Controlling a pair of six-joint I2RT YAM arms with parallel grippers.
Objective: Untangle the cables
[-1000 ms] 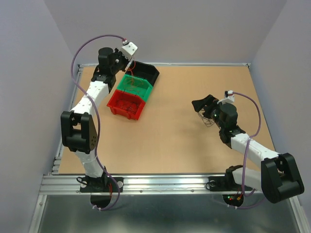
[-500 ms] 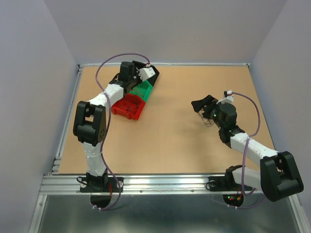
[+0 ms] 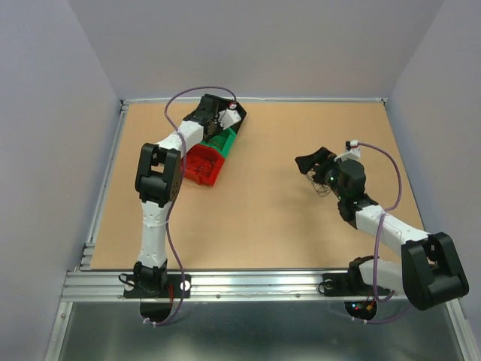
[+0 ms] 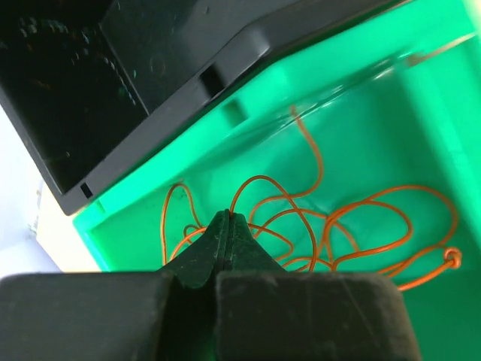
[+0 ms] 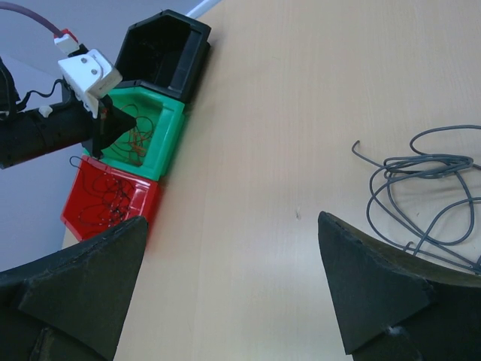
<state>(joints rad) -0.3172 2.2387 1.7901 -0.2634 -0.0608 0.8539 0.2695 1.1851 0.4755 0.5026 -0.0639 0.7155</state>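
Orange cables (image 4: 338, 226) in green bin (image 4: 376, 113), just beyond left pincer (image 4: 228, 218)

Bins: three – black bin (image 5: 192, 69), green bin (image 5: 170, 141), red bin (image 5: 105, 227). Wire clumps (image 5: 425, 195): three (orange clump (image 4: 323, 226) inside green bin). Arms (image 3: 159, 174): two.

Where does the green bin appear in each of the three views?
Top external: upper left, the green bin just beyond the red bin.
Left wrist: it fills most of the picture, with the orange cable inside.
Right wrist: upper left.
Shared landmark: the black bin beside it.
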